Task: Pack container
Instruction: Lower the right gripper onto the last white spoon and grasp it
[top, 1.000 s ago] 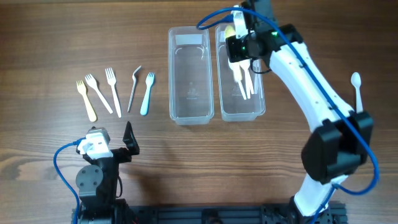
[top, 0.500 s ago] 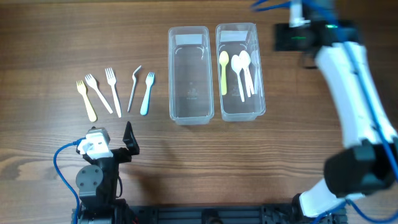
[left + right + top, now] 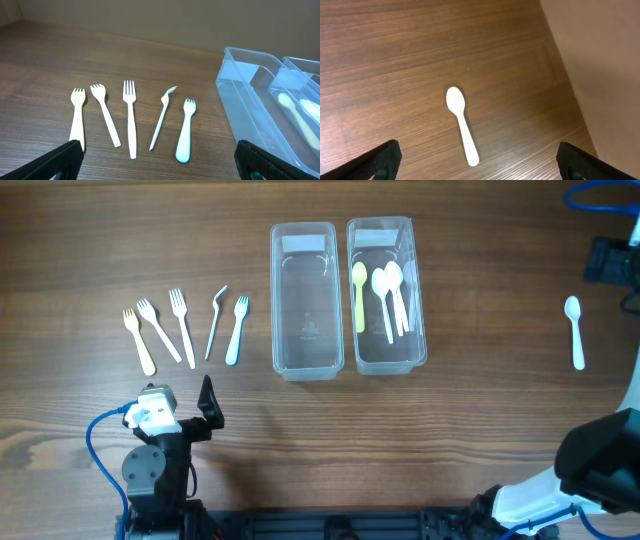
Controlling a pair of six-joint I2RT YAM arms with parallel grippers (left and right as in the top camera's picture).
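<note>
The left jaws stand wide apart with nothing between them, low over the wooden surface (image 3: 480, 430). Straight ahead of them lies a row of five forks (image 3: 131, 120), tines pointing away, running from a cream fork (image 3: 76, 122) on their left to a light blue fork (image 3: 185, 137) on their right. Farther to the right of these jaws sits an empty clear container (image 3: 250, 120), and just beyond it, side by side, a second container (image 3: 386, 368). That one holds a yellow spoon (image 3: 360, 295) and several white spoons (image 3: 390, 295) that overlap, so their count is unclear. The right jaws are also spread wide and hold nothing. A single white spoon (image 3: 461, 125) lies flat on the surface ahead of them, about midway between the two tips, bowl away from them and handle toward them, touching neither. It is well apart from both containers.
</note>
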